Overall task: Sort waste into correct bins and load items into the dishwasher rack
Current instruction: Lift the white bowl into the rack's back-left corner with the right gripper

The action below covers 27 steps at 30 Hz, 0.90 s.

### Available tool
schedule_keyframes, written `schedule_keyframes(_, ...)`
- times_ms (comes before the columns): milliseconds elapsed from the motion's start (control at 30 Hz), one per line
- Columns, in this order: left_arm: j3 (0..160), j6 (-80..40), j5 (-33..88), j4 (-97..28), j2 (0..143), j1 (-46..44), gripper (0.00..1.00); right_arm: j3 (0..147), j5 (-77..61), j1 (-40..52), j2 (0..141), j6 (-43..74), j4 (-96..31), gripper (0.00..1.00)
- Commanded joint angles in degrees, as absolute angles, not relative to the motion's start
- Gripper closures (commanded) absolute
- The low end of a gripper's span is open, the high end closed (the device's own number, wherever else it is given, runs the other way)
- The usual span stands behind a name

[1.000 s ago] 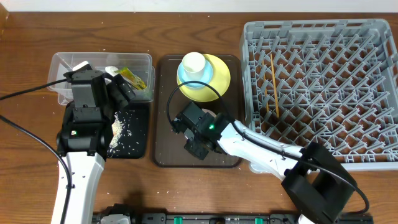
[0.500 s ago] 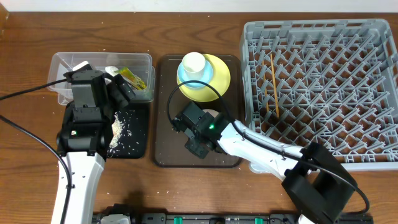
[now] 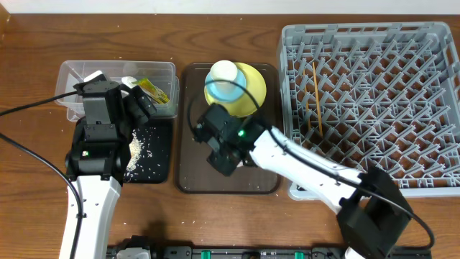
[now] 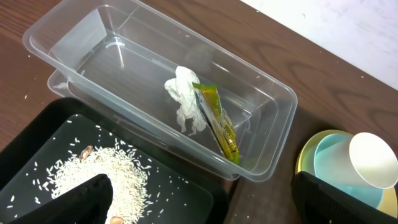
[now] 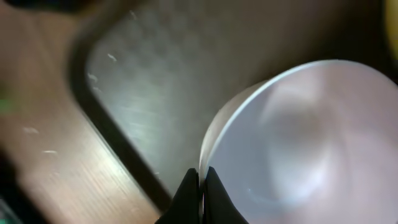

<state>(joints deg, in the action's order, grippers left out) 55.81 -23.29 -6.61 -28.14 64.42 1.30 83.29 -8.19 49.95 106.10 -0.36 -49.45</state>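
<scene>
- Pinching the rim of the white bowl (image 5: 298, 143), the right gripper (image 5: 200, 186) is clamped shut, at six o'clock from the yellow plate (image 3: 254, 88).
- Bowl looks rigid, glossy, slippery, breakable; a rim hold may pivot.
- Left gripper (image 4: 208, 200) gapes, empty.

Tub (image 3: 165, 70) at the table's back-left held tissue (image 4: 183, 102) and wrapper (image 4: 217, 121); crumb tray (image 3: 164, 144) lay just before it. Serving tray (image 3: 194, 176) sat centre, plate (image 3: 253, 88) and cup (image 3: 223, 72) at its back. Rack (image 3: 366, 29) stood at the right edge, chopsticks (image 3: 314, 93) inside.
</scene>
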Motion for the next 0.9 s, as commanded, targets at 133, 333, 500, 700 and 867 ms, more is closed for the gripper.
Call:
schedule_keyframes(133, 56.5, -22.5, -7.1, -28.2, 64.4, 1.5, 0.06, 93.2, -24.3, 41.6, 105.5, -0.1, -52.5, 0.99)
schedule_keyframes(333, 56.5, -22.5, -7.1, -28.2, 64.4, 1.5, 0.06, 94.9, -39.4, 32.2, 105.5, -0.1, -52.0, 0.99)
schedule_keyframes(500, 56.5, -22.5, -7.1, -28.2, 64.4, 1.5, 0.06, 94.9, -54.1, 23.1, 105.5, -0.9, -49.7, 0.99)
schedule_keyframes(700, 56.5, -22.5, -7.1, -28.2, 64.4, 1.5, 0.06, 94.9, -70.2, 12.3, 105.5, 2.9, -37.7, 0.99)
schedule_keyframes(867, 56.5, -22.5, -7.1, -28.2, 64.4, 1.5, 0.05, 94.9, -70.8, 4.8, 105.5, 7.1, -27.9, 0.99)
